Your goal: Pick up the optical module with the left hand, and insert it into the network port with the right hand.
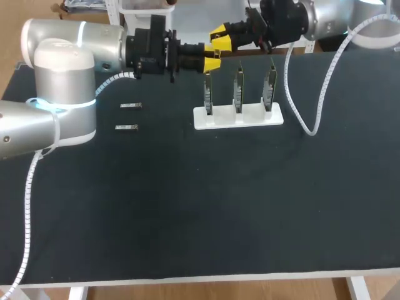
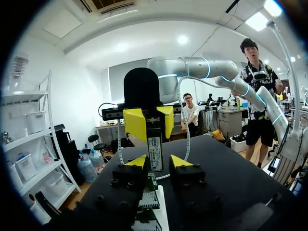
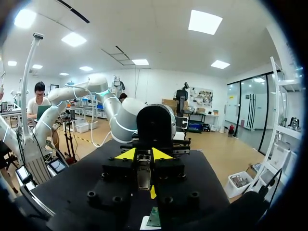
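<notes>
Module (image 2: 155,153): we log it in the air by far side of table (image 1: 187,206), held between our two grippers.
Right gripper (image 3: 143,155): jaws clamped on module.
Left gripper (image 2: 160,162): jaws apart, module between them, gap on one side.
White stand (image 1: 237,117): three upright boards, just beside grippers.
Spare modules (image 1: 130,105): we count two, flat on table, well apart from stand.
</notes>
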You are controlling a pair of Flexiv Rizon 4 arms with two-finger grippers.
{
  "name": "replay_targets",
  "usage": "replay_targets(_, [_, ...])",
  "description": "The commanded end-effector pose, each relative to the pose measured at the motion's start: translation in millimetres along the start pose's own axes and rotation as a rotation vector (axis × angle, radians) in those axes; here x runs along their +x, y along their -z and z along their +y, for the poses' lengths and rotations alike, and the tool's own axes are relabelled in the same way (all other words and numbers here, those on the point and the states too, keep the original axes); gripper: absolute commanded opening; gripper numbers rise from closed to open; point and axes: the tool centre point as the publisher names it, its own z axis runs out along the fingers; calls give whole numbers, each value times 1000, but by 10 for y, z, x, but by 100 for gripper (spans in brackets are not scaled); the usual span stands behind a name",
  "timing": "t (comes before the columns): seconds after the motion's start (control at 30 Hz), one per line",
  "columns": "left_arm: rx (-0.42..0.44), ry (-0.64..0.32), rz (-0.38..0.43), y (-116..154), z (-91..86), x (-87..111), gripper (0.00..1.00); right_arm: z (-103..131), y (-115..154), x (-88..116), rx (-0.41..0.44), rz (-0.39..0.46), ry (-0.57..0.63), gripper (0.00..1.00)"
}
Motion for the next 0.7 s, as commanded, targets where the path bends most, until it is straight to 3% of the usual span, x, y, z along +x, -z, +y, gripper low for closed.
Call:
replay_targets(0.03, [-3,-1,1,2,-9,-1,100,3,-5,-2,1,1,1,0])
replay_targets(0.63, [-3,-1,1,2,-9,-1,100,3,-5,-2,1,1,1,0])
replay_targets(0.7, [24,10,48,0,21,-24,100,3,-5,-2,1,1,1,0])
